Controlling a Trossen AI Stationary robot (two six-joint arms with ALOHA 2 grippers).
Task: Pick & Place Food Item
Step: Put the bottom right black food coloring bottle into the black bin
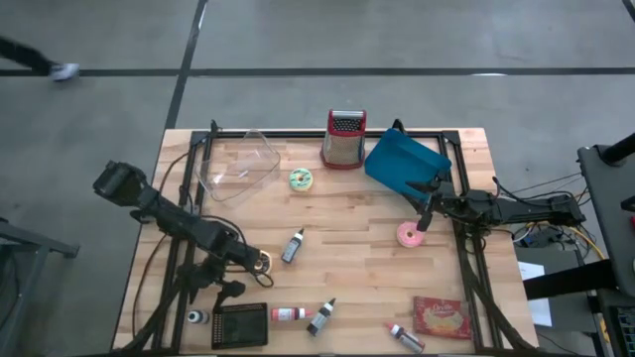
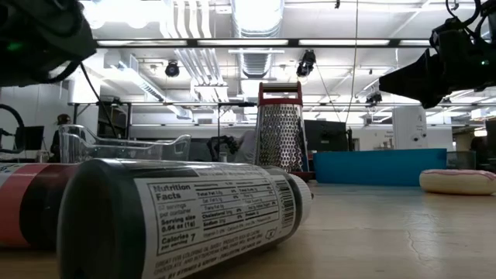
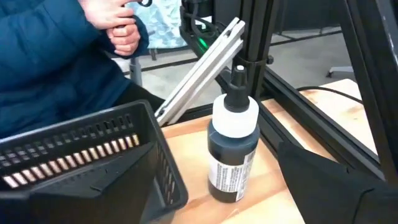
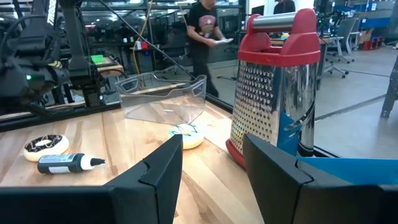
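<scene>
A pink donut (image 1: 409,235) lies flat on the wooden table at the right; it also shows in the low view (image 2: 457,180). My right gripper (image 1: 425,203) hovers just beyond it, open and empty, pointing toward the table's left; a red-topped grater (image 4: 273,81) stands beyond its right finger. A green-iced donut (image 1: 301,178) lies mid-table, far side. Another donut (image 1: 263,260) lies beside my left arm. My left gripper (image 1: 223,283) is at the near left, above a black basket (image 1: 240,324) and an upright dark bottle (image 3: 233,146).
A clear container (image 1: 238,164), the grater (image 1: 343,139) and a blue bin (image 1: 405,162) stand at the far side. Small bottles (image 1: 293,245) (image 1: 322,315) (image 1: 405,335) and a red snack packet (image 1: 443,317) lie nearer. A person in a blue jacket (image 3: 56,68) stands by the near-left corner.
</scene>
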